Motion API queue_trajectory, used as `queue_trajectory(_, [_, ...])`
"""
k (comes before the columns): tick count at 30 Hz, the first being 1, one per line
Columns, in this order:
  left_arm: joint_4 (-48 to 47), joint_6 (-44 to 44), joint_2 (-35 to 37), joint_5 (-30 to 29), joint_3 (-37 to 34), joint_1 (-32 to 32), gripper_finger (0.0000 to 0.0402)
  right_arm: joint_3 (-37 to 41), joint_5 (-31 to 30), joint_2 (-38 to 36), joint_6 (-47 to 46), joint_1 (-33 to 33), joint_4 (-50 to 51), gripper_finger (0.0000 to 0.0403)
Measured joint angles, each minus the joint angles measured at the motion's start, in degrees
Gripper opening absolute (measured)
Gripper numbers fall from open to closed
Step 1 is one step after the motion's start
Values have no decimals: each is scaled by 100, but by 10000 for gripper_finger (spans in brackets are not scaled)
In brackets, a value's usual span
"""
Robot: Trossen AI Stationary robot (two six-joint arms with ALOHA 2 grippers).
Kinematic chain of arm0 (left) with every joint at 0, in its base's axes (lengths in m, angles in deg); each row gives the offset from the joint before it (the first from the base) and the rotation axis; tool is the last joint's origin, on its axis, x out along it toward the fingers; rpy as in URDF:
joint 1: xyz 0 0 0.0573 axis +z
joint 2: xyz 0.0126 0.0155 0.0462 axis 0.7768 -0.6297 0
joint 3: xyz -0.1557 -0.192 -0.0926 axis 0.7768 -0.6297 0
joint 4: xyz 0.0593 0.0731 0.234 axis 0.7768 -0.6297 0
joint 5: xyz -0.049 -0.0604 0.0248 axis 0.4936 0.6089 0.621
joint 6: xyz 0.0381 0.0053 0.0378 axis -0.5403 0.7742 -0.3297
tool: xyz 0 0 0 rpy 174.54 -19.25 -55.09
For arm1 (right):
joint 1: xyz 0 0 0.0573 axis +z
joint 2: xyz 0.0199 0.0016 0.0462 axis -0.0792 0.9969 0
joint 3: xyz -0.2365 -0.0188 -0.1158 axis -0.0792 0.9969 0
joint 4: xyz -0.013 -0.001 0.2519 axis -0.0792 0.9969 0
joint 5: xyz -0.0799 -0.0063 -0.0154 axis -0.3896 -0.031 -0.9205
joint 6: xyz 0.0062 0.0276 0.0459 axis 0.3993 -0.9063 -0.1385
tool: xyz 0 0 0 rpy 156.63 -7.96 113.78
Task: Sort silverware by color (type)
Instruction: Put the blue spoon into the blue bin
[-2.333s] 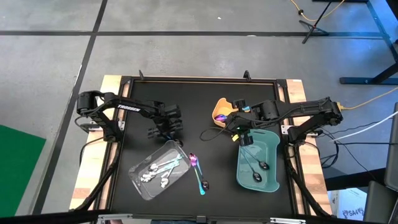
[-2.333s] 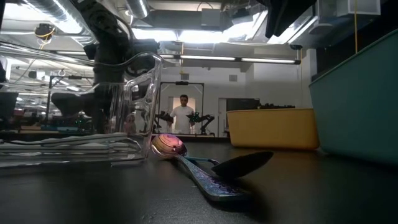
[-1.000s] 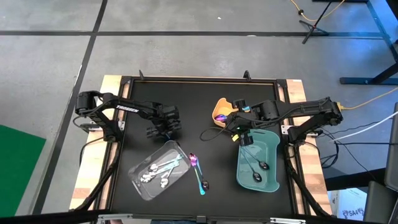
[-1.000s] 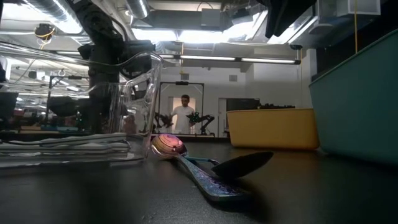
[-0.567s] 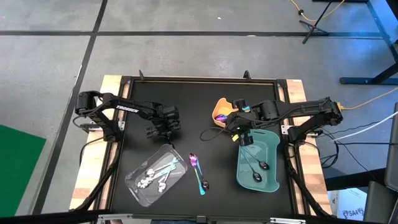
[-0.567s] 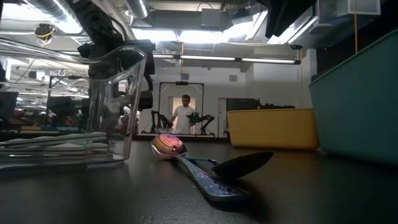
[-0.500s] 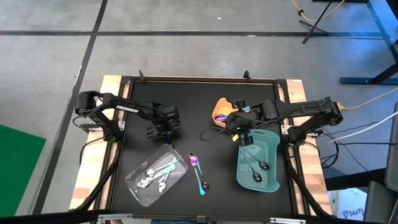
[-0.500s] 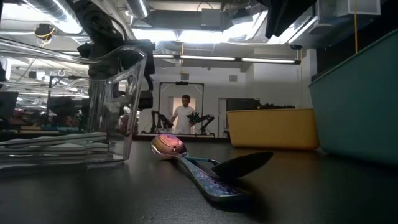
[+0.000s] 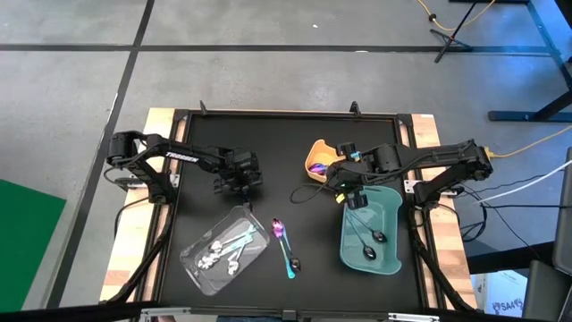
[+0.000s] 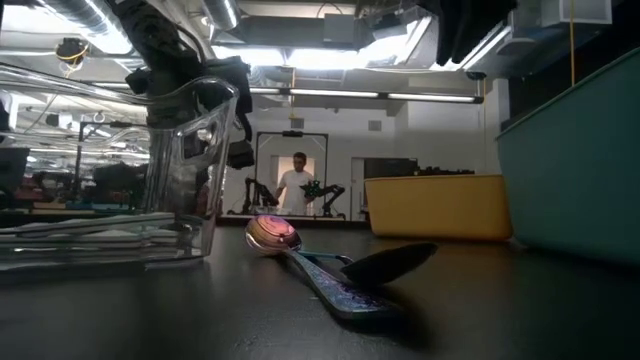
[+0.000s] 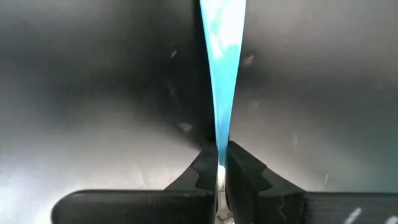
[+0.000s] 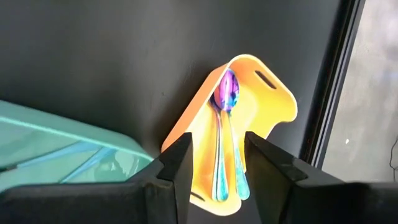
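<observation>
My left gripper (image 9: 234,186) hangs over the black table just past the far corner of the clear tray (image 9: 189,266). It is shut on a thin teal handle (image 11: 222,74). Silver spoons (image 9: 217,252) and a teal-handled piece (image 9: 239,234) lie in the clear tray. An iridescent spoon (image 9: 279,231) and a dark-headed, teal-handled spoon (image 9: 290,263) lie crossed on the table. My right gripper (image 12: 217,163) hangs open, holding nothing, high above the yellow tray (image 12: 268,106), which holds two iridescent spoons (image 12: 225,99). Two dark-headed spoons (image 9: 366,241) lie in the teal tray (image 9: 389,215). My left gripper pinches the narrow end of the teal handle (image 11: 221,148) between its two fingertips (image 11: 200,168), which point steeply down. The handle runs straight out from the fingers and widens. Its other end is outside the wrist view, and the gripper's body hides it from above.
The low view shows the crossed spoons, pink bowl (image 10: 272,235) and dark head (image 10: 390,262), between the clear tray (image 10: 150,240) and the yellow tray (image 10: 440,208). A person stands far back in the room. Bare black table lies along the far edge.
My left gripper has shut and turned slightly at the wrist while staying in place. The clear tray has slid a little toward the table's near left and turned slightly, its far corner drawing away from the gripper. The silver spoons moved with it.
</observation>
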Motion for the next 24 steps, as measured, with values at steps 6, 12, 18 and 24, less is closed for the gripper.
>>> queue_trajectory(6, [354, -593, 247, -777, -6, 15, 13, 0, -6, -44, 0, 0, 289, 131])
queue_trajectory(12, [970, -1123, 316, -830, -2, 93, 13, 0, -8, -403, -7, 0, 287, 131])
queue_trajectory(18, [1957, -1794, 318, -907, 0, 109, 13, 0, -216, -968, -327, 0, 279, 131])
queue_trajectory(24, [3498, -2387, 322, -1015, 0, 108, 13, 0, -806, -1526, -949, -2, 273, 131])
